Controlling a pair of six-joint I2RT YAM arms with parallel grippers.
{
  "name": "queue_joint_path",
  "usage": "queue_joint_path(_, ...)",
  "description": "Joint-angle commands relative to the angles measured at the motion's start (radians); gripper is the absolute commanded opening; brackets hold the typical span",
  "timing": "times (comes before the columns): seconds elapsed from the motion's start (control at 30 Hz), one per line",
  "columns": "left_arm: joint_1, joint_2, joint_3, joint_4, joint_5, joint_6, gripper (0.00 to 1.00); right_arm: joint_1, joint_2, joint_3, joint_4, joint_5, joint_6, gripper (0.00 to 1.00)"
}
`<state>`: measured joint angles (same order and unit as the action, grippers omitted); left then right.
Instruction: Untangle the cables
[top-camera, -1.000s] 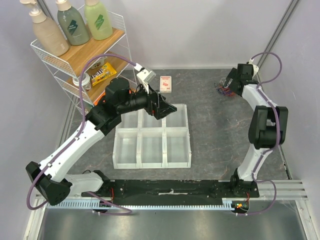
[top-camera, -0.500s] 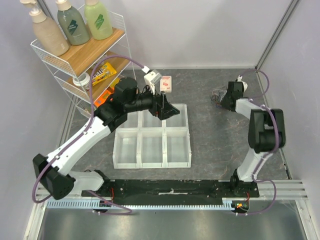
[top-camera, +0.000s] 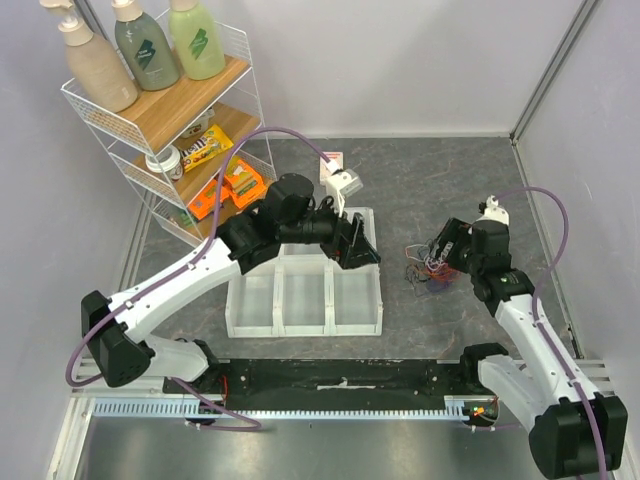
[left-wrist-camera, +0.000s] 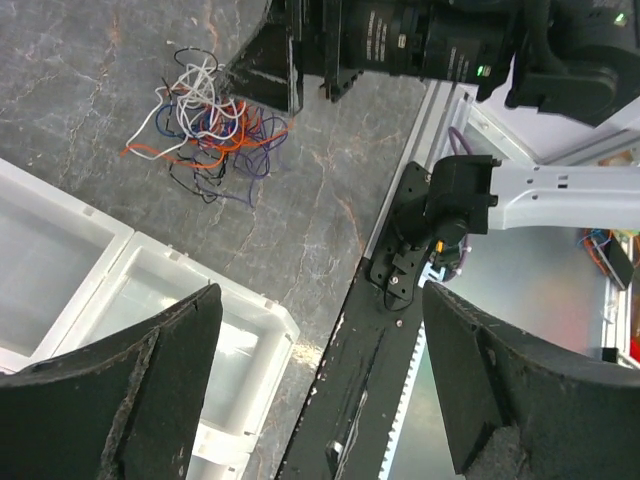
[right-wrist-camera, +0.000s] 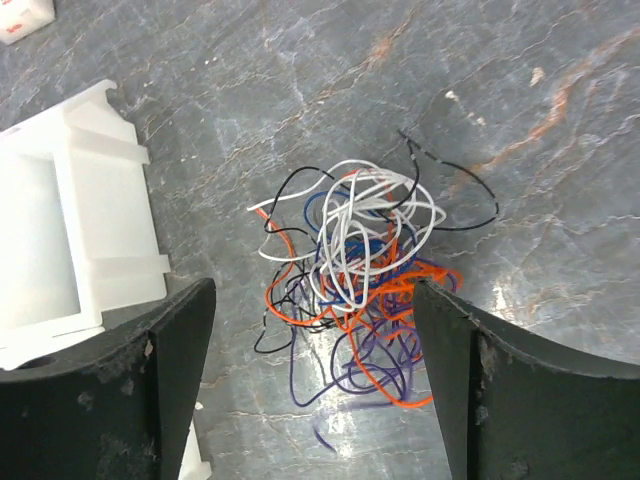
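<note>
Right jaws apart above tangled cables (right-wrist-camera: 360, 270) on worktop (right-wrist-camera: 250, 100); left jaws apart over tray (left-wrist-camera: 60, 260). Yellow M&M's bag (top-camera: 205, 148) shelved.

The cables (right-wrist-camera: 355, 275) are white, orange, blue-purple and black, the surface (right-wrist-camera: 560, 200) is dark grey marbled with rust-brown veins, and the tray (right-wrist-camera: 100, 200) is white.

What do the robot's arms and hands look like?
Both the left arm and right arm have white links with bulky black joints and a purple hose looping alongside. The left hand and right hand each have two black, rough-surfaced fingers.
</note>
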<state>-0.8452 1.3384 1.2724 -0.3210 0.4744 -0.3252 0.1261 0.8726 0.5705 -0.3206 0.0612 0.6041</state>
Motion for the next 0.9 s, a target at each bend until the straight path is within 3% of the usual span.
queue_joint_path(0.0,-0.058,0.019,0.071,-0.072,-0.117,0.075,0.86,-0.009,0.026,0.094,-0.078,0.078,-0.036,0.84)
queue_joint_path(0.23,-0.118,0.067,0.096,-0.122,-0.201,0.104,0.84,0.003,0.267,0.210,0.000,-0.161,-0.044,0.52)
queue_joint_path(0.73,-0.140,0.136,0.105,-0.132,-0.200,0.080,0.86,0.003,0.480,0.138,0.284,-0.187,0.094,0.50)
queue_joint_path(0.87,-0.138,0.136,0.104,-0.128,-0.209,0.081,0.84,0.003,0.497,0.137,0.311,-0.175,0.098,0.40)
